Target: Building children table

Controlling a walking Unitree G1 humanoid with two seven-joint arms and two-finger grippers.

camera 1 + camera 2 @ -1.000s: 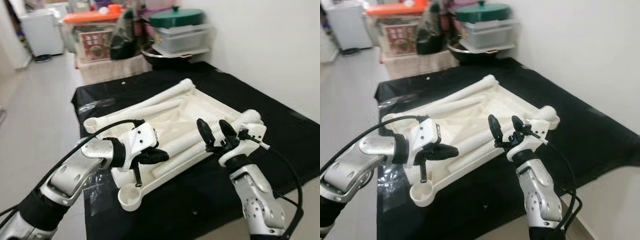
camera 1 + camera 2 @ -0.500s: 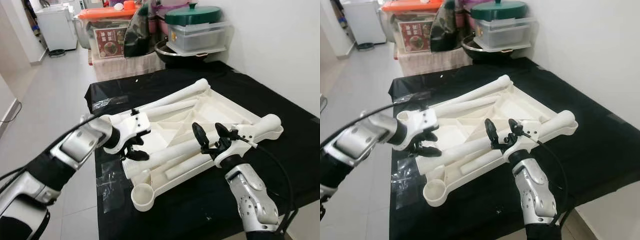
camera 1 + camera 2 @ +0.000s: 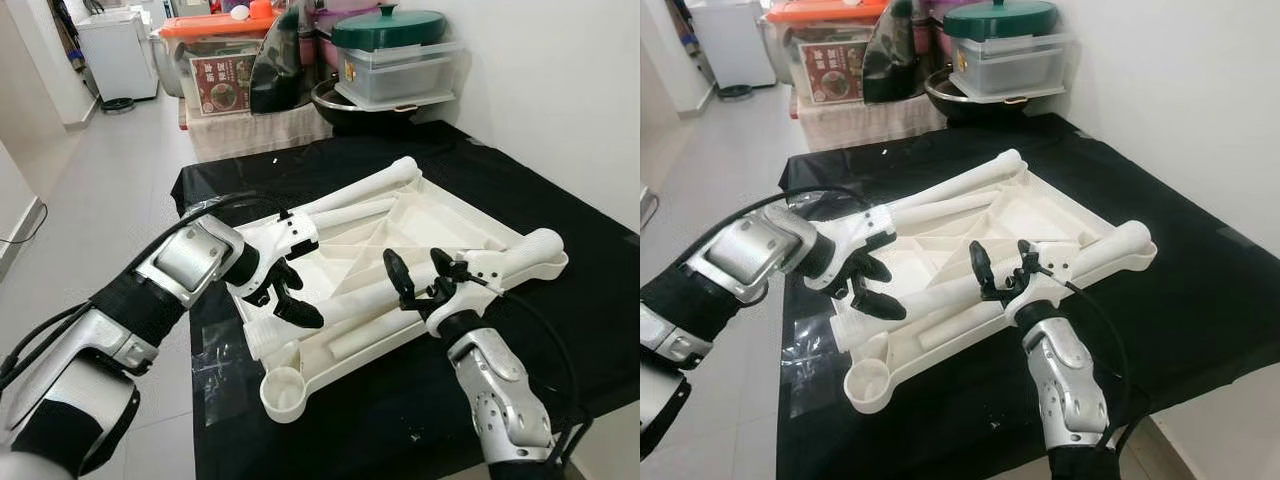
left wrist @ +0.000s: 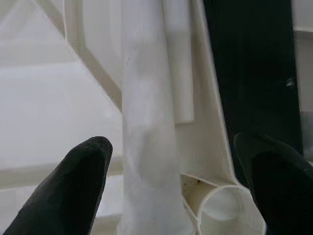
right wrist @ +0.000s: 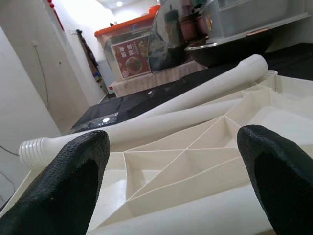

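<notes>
A white plastic tabletop (image 3: 455,215) lies upside down on a black-covered table (image 3: 560,190). One white leg (image 3: 365,185) lies with an end at its far corner and another (image 3: 530,248) with an end at its right corner. Four loose legs lie inside it in all, a long one (image 3: 345,303) running across the near half. My left gripper (image 3: 291,296) is open over the near-left end of that leg. The left wrist view has the leg (image 4: 146,147) running between the two spread fingers. My right gripper (image 3: 420,278) hovers open just above the same leg's middle. An empty round socket (image 3: 283,392) sits at the near corner.
Stacked containers with a green lid (image 3: 395,55), a dark wok (image 3: 345,100) and an orange-lidded box (image 3: 215,25) crowd the far end. A white wall runs along the right. Grey floor (image 3: 100,180) lies to the left. Clear tape (image 3: 215,355) is stuck on the cloth by the socket.
My left gripper has shifted from the tabletop's left edge rightwards onto the loose leg's end, fingers spread around it. The right gripper has moved too.
</notes>
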